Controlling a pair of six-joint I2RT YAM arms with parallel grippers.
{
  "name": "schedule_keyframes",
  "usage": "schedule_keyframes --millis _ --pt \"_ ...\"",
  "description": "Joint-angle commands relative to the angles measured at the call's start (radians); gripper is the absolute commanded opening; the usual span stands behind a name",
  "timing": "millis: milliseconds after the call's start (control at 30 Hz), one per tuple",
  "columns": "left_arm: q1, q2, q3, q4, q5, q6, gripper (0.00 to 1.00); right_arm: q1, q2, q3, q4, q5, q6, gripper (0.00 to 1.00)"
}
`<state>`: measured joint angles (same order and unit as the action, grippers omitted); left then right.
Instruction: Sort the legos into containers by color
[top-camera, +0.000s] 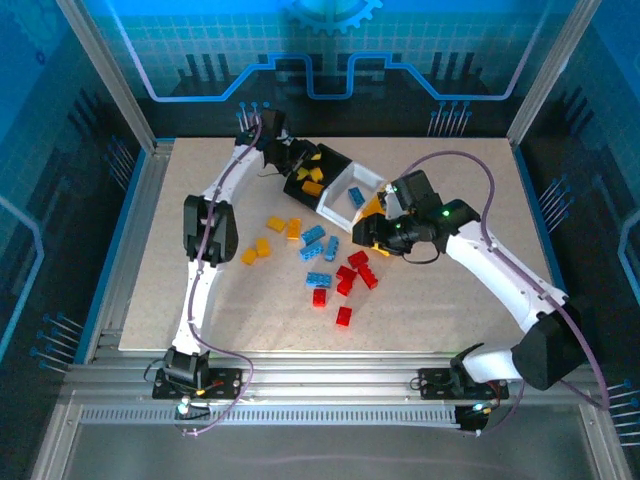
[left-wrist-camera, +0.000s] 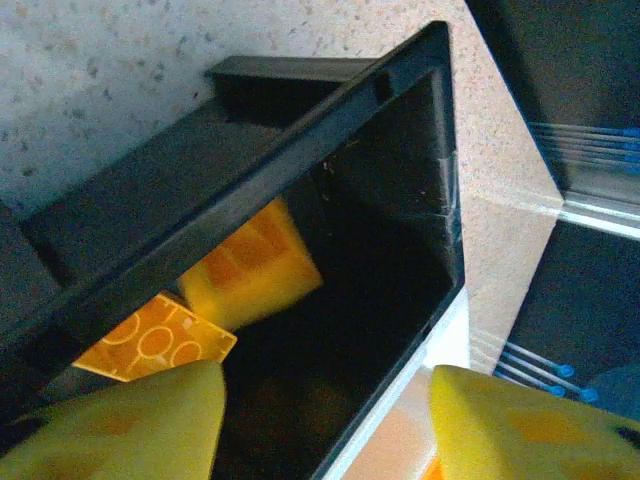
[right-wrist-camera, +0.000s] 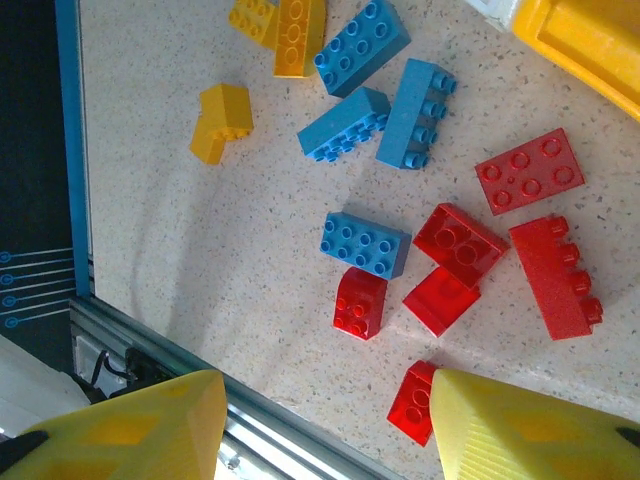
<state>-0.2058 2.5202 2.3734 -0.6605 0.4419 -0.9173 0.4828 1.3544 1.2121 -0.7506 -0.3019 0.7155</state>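
From above: the left hand (top-camera: 292, 160) hangs at the black bin (top-camera: 338, 158), and the right hand (top-camera: 378, 228) is just beside the white bin (top-camera: 362, 180). Loose legos (top-camera: 318, 281) dot the table (top-camera: 430, 310).

Left wrist: fingers (left-wrist-camera: 130, 420) spread wide and empty, with a blurred yellow brick (left-wrist-camera: 250, 275) inside the black bin.

Right wrist: fingers (right-wrist-camera: 520, 430) wide, gripping nothing, over red bricks (right-wrist-camera: 460, 245) and blue bricks (right-wrist-camera: 365, 243).

Speckled table (top-camera: 270, 322) bears scattered legos (top-camera: 318, 281) and joined containers (top-camera: 366, 173).

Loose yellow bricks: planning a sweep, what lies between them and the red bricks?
Blue bricks lie between the yellow bricks and the red bricks, in the top view.
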Motion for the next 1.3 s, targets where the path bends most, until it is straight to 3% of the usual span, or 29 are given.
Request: schedule_keyframes --millis 0,167,300,433,600,800,1267 --pt "0.002 -0.025 0.046 -0.006 0.038 0.003 0.63 -0.013 -0.017 -0.014 -0.007 0.018 0.018 0.58" --pt "0.000 -0.149 -0.035 -0.066 0.035 0.080 0.68 -0.014 0.011 0.005 0.012 0.006 0.010 0.58" --pt "-0.003 -0.335 -0.175 -0.287 -0.104 0.247 0.69 -0.009 0.064 0.044 0.000 -0.011 -0.019 0.58" --pt "-0.004 -0.556 -0.478 -0.457 -0.293 0.371 0.73 0.010 0.111 0.057 0.023 -0.039 -0.032 0.58" --pt "-0.003 -0.778 -0.894 -0.384 -0.343 0.402 0.74 0.062 0.185 0.093 0.036 -0.067 -0.043 0.58" --pt "-0.009 -0.786 -1.006 -0.339 -0.378 0.442 0.73 0.113 0.242 0.144 0.020 -0.068 -0.065 0.59" --pt "-0.028 -0.524 -0.845 -0.328 -0.438 0.500 0.61 0.127 0.192 0.110 -0.005 -0.036 -0.053 0.59"
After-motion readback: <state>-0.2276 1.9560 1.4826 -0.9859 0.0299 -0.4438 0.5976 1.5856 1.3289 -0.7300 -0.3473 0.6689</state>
